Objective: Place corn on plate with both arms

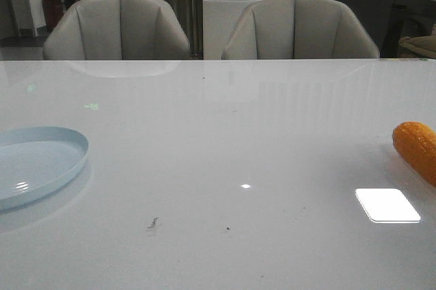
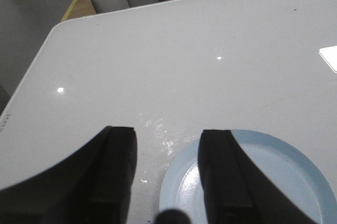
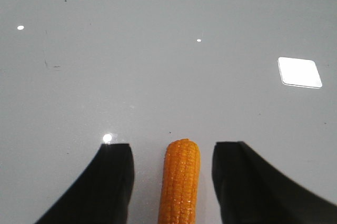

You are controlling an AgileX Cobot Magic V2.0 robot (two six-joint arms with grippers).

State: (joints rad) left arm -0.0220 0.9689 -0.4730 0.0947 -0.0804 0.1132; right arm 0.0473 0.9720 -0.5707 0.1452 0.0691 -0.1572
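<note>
A glossy white table (image 1: 225,167) fills the front view, with two pale grey upholstered chairs (image 1: 119,28) pushed up at its far edge and a dim room beyond. The round, shallow, pale blue plate (image 1: 41,160) with its low rim lies at the table's left side, partly cut off by the frame. The orange-yellow cob of corn (image 1: 417,150), covered in bumpy kernel rows, lies flat on the table at the far right, well apart from the plate.

In the right wrist view the right gripper (image 3: 174,182) has its dark fingers spread wide, and the corn (image 3: 180,179) lies lengthwise in the gap between them, touching neither. The left gripper (image 2: 167,176) is likewise spread apart and holds nothing, poised high above the table.

Judging from this, the task is at its first step: the pick-up of the corn has not yet happened. The next move seems to call for the right fingers to settle around the cob's middle and close firmly without rolling it, then carry it leftward, probably handing it over to the left arm, which sits nearer the plate.
</note>
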